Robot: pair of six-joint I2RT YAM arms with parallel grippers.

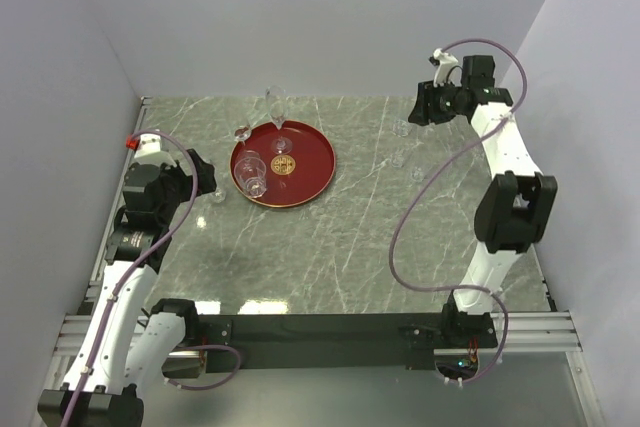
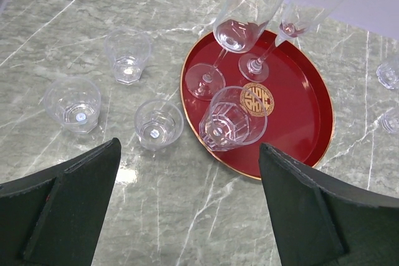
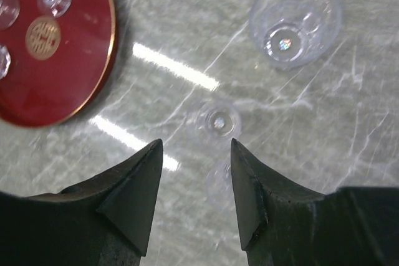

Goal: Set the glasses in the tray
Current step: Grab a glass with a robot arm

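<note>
The dark-red tray [image 1: 300, 182] [image 2: 298, 123] [image 3: 68, 73] holds a clear tumbler [image 2: 232, 119] and two stemmed glasses [image 2: 219, 54] [image 2: 280, 35]. Two small bowl-shaped glasses [image 2: 159, 123] [image 2: 73, 103] and a short tumbler [image 2: 128, 56] stand on the marble left of the tray. My left gripper [image 2: 190, 147] [image 1: 207, 179] is open and empty, hovering near the tray's left edge. My right gripper [image 3: 194, 144] [image 1: 418, 112] is open above a small narrow glass [image 3: 217, 121], seen from above just ahead of the jaws. A bowl-shaped glass [image 3: 296, 20] stands beyond it.
Grey marble table top [image 1: 350, 237] with white walls on three sides. One more small glass stands right of the tray. The right arm's cable [image 1: 420, 217] loops over the table's right half.
</note>
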